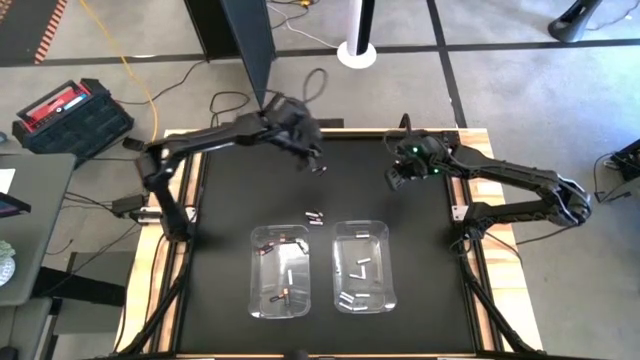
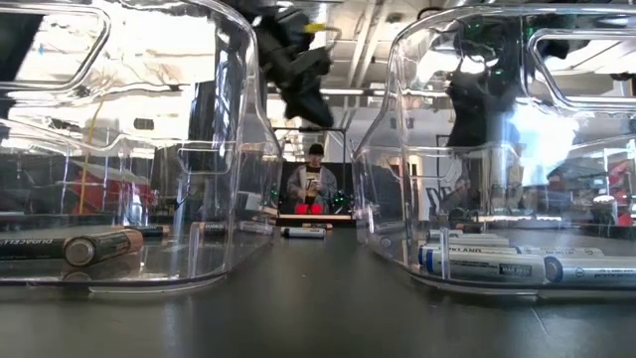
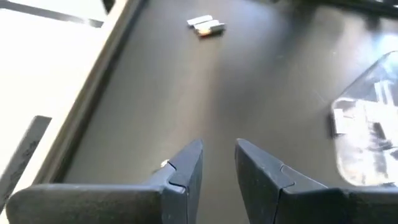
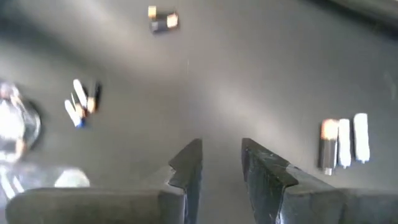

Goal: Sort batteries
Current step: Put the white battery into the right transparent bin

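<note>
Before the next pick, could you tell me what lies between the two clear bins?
In the high view, only bare black mat lies between the left bin and the right bin; the loose batteries sit beyond the gap.

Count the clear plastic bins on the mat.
2: left clear plastic bin and right clear plastic bin, side by side at the black mat's near edge; none seem hidden.

Lighting: ceiling lamps are glaring brightly through the left clear bin (image 2: 119,139) and right clear bin (image 2: 497,139) in the low view, washing out their upper walls. Tabletop (image 1: 420,250): matte black, taking an uneven overhead light, showing only faint shadows. Focus: both wrist views are blurring; the loose batteries (image 4: 342,143) are smearing soft, but the fingers (image 3: 186,174) are sitting fairly sharp at close range. Distortion: the curved bin walls are bending the room behind. Left wrist view: a pale overexposed strip is running beside the tabletop edge.
</note>
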`<state>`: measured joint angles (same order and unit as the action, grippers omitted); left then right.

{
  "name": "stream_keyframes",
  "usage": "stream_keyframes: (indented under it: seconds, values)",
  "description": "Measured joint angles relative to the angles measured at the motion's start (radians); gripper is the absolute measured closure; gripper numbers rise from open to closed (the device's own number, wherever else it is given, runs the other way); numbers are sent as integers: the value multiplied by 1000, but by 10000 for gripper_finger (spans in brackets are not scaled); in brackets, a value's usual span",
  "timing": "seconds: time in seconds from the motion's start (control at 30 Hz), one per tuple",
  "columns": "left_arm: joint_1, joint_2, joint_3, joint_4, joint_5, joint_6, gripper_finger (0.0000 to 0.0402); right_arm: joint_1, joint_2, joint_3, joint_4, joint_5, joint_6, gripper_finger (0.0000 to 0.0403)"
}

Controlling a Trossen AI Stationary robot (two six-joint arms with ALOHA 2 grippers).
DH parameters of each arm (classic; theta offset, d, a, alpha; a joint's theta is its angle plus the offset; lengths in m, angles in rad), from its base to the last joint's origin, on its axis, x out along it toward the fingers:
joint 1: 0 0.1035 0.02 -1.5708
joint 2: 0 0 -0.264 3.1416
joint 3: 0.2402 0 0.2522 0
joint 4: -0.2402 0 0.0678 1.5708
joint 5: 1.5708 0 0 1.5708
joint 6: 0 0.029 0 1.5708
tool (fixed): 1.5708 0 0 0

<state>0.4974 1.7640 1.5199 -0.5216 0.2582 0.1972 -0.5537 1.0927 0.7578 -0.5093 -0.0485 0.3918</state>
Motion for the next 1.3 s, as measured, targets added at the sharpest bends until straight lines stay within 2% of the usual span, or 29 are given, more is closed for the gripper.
stream_keyframes:
  seconds: [0.17, 0.37, 0.5, 0.57, 0.73, 0.87, 1.0, 1.3]
  values:
    - [57, -139, -208, 137, -1, 3, 310, -55, 0, 0, 91, 2, 2, 250]
    - [103, -246, -337, 174, -1, 9, 310, -113, 38, 56, 99, 3, -28, 210]
    - [129, -280, -367, 170, -2, -16, 310, -142, 124, 163, 95, 6, -98, 191]
    - [135, -292, -375, 177, -2, -37, 310, -168, 186, 230, 33, 6, -124, 188]
    - [137, -294, -381, 151, -2, -105, 310, -251, 383, 425, -274, 7, -143, 186]
    - [127, -295, -381, 148, -3, -144, 310, -307, 526, 533, -477, 7, -229, 186]
    - [118, -295, -381, 150, -5, -201, 310, -344, 594, 539, -536, 6, -322, 193]
    - [79, -294, -381, 197, -72, -274, 310, -425, 614, 463, -500, 1, -376, 224]
